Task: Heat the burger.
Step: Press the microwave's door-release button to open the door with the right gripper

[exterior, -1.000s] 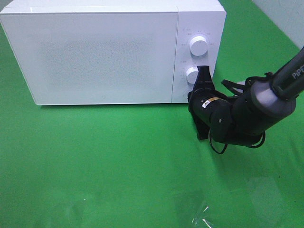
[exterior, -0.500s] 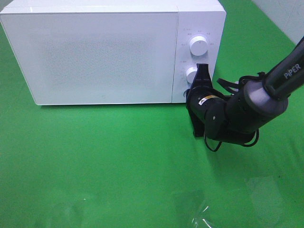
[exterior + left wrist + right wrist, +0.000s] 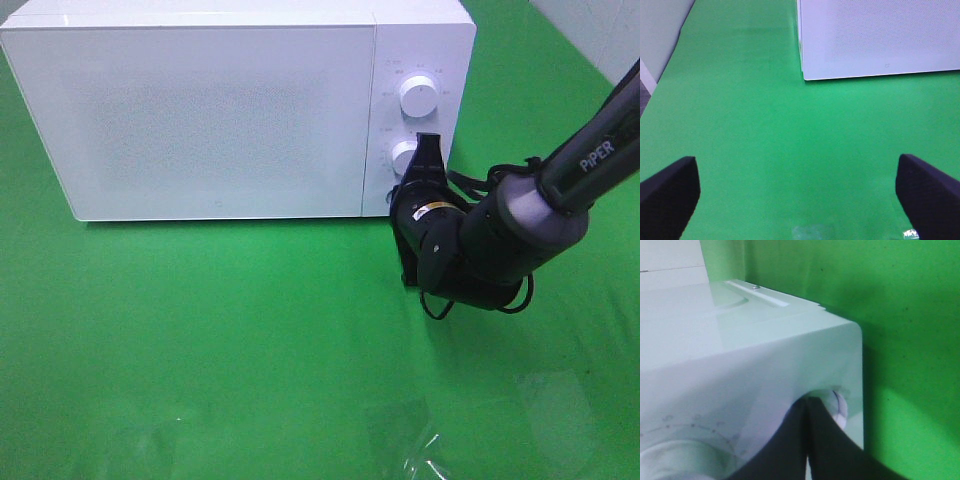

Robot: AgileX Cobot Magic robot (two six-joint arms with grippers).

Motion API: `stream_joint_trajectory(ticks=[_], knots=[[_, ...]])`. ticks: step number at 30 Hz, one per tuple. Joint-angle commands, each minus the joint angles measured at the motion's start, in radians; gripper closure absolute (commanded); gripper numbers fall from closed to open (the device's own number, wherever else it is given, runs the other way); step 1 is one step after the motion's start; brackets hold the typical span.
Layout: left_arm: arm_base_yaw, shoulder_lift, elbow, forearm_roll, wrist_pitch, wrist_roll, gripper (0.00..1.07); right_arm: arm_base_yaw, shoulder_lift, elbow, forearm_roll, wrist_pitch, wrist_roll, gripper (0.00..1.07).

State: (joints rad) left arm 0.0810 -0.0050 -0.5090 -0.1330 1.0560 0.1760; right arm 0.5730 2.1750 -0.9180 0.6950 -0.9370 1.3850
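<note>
Well, the left gripper point(image 3: 796, 167) has its jaws spread wide. Two dark fingers point(image 3: 670, 192) sit at the edges of the left wrist view with only green cloth point(image 3: 770, 115) between them, gripping nothing and touching nothing. It does not appear in the high view. Over on the right, the right gripper point(image 3: 430, 145) has its black fingers pressed together into one narrow wedge and holds nothing. The tip lies over the control panel, just beside the lower dial point(image 3: 402, 157) and below the upper dial point(image 3: 418, 95). Whether it actually touches the dial I cannot tell. In the right wrist view the closed tip point(image 3: 807, 402) points at a small round white part point(image 3: 840, 407) near the panel's rounded corner.

The microwave point(image 3: 200, 110) fills the back left. It is a white box with softly rounded corners, and its door point(image 3: 190, 120) is shut — a flat, finely speckled panel that hides the inside. The burger shows in none of the views. A crinkled scrap of clear film point(image 3: 425, 452) lies on the cloth near the front, right of centre and well apart from both grippers. The right arm point(image 3: 520, 225) slants in from the right edge — dark, rounded housings with looped black cables.
</note>
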Motion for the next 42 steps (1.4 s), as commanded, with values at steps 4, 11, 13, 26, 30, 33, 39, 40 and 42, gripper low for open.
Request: stream_joint_trajectory(ticks=[4, 11, 13, 26, 30, 33, 39, 40, 42], knots=[[0.003, -0.02, 0.004, -0.002, -0.012, -0.005, 0.07, -0.036, -0.014, -0.129, 0.068, -0.298, -0.099, 1.07], [0.003, -0.02, 0.004, -0.002, -0.012, -0.005, 0.07, -0.036, 0.029, -0.195, 0.071, -0.302, -0.106, 1.07], [0.003, -0.02, 0.004, -0.002, -0.012, -0.005, 0.07, -0.036, 0.029, -0.195, 0.071, -0.303, -0.106, 1.07], [0.003, -0.02, 0.004, -0.002, -0.012, -0.005, 0.07, -0.033, -0.002, -0.137, 0.075, -0.085, -0.103, 1.07], [0.003, -0.02, 0.004, -0.002, -0.012, -0.005, 0.07, -0.033, -0.034, -0.098, 0.074, 0.035, -0.109, 1.07], [0.003, -0.02, 0.004, -0.002, -0.012, -0.005, 0.07, -0.033, -0.066, -0.061, 0.049, 0.168, -0.122, 1.07], [0.003, -0.02, 0.004, -0.002, -0.012, -0.005, 0.07, -0.033, -0.114, 0.005, -0.012, 0.301, -0.14, 1.07], [0.003, -0.02, 0.004, -0.002, -0.012, -0.005, 0.07, -0.033, -0.136, 0.033, -0.047, 0.353, -0.154, 1.07], [0.003, -0.02, 0.004, -0.002, -0.012, -0.005, 0.07, -0.033, -0.146, 0.044, -0.062, 0.374, -0.158, 1.07]])
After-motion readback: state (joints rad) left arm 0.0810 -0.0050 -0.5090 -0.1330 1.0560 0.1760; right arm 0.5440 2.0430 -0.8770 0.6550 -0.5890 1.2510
